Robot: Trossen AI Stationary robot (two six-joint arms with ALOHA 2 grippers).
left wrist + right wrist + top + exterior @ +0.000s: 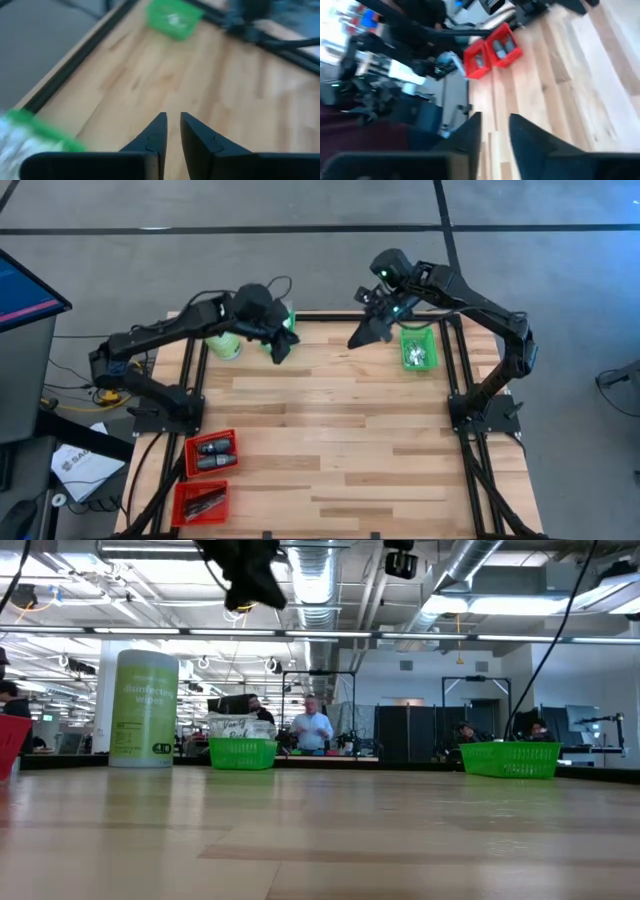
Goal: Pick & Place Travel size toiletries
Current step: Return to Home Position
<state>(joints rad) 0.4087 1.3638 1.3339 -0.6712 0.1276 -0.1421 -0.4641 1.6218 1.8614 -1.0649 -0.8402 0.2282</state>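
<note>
The toiletries lie in baskets. White packets (235,727) fill the left green basket (242,753) at the table's far left. A few pale pieces (418,358) sit in the right green basket (418,348). Dark grey sticks (215,452) lie in two red baskets. My left gripper (283,350) hangs high beside the left green basket and mostly hides it from above. In the left wrist view my left gripper (171,117) is empty, its fingers a narrow gap apart. My right gripper (360,337) hovers left of the right basket. My right gripper (494,117) is empty and slightly open.
A tall light-green canister (225,342) with a white lid stands upright left of the left green basket. The red baskets (210,452) (200,502) sit at the near left corner. Bare wood (340,440) spans the middle. Black frame rails (455,370) run along the table's sides. People stand far behind.
</note>
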